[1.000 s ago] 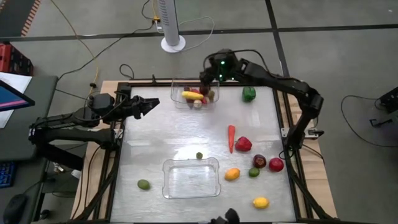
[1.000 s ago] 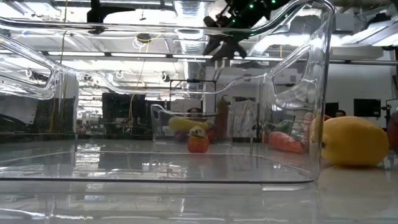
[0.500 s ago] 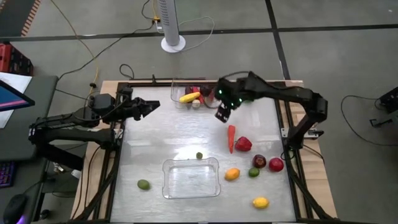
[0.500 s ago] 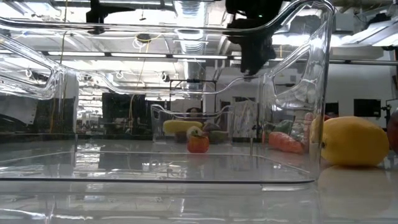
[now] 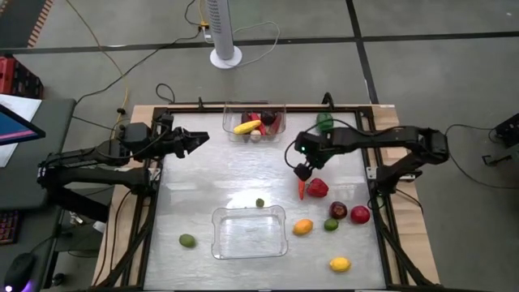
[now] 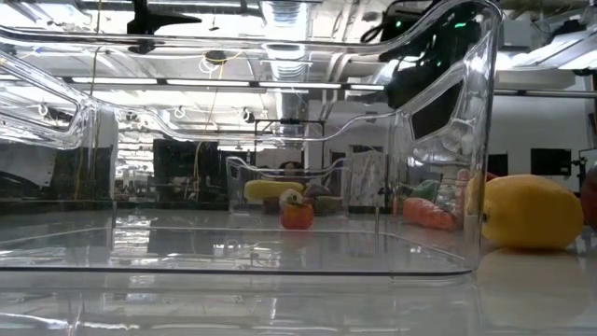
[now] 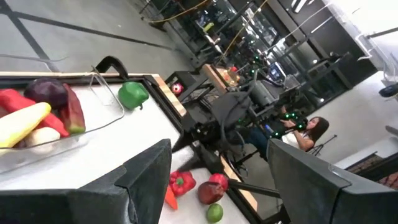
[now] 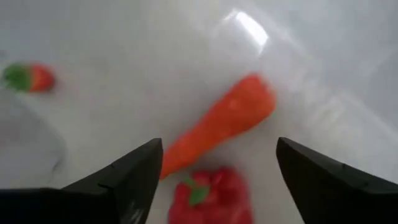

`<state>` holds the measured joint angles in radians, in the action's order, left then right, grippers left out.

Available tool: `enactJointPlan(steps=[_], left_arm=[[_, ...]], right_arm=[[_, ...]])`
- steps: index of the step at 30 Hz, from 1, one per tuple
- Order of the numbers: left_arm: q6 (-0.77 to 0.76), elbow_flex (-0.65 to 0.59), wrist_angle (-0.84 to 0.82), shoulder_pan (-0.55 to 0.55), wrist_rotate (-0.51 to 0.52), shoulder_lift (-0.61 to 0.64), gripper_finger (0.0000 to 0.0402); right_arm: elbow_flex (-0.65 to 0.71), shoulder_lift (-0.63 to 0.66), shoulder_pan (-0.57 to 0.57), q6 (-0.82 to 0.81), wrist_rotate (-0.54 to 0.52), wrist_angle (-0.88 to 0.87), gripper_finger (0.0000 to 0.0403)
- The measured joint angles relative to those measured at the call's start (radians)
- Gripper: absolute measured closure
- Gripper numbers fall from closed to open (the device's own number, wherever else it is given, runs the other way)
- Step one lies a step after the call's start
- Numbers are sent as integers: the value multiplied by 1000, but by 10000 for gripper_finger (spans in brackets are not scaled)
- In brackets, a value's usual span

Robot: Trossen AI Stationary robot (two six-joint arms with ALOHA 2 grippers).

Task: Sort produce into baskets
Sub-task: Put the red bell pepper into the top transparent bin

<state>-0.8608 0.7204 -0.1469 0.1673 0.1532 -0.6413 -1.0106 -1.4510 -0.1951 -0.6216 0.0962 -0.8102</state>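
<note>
The right hand hangs just above the carrot, fingers spread wide and nothing between them; the wrist view looks straight down on the carrot with the red pepper touching its lower end. That pair sits right of centre on the tabletop, around three o'clock. The far basket at twelve o'clock holds a yellow piece and some reds; the near basket at six o'clock looks empty. More produce lies loose from four to five o'clock, with a green piece at seven. The left hand waits at ten o'clock, fingers released. The risk here: the pepper crowds the carrot, so a finger could land on it and nudge both away, or the slim carrot could roll out of a crooked pinch.
</note>
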Motion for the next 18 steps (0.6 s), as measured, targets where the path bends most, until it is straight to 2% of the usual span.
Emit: enactJointPlan(steps=[7, 11, 18], left_arm=[[1, 0, 0, 0, 0, 0, 150], [11, 0, 1, 0, 0, 0, 150], [12, 0, 0, 0, 7, 0, 150]], right_arm=[[3, 47, 138, 26, 6, -70, 20], [11, 33, 213, 91, -72, -174, 18], [94, 31, 252, 141, -155, -111, 18]])
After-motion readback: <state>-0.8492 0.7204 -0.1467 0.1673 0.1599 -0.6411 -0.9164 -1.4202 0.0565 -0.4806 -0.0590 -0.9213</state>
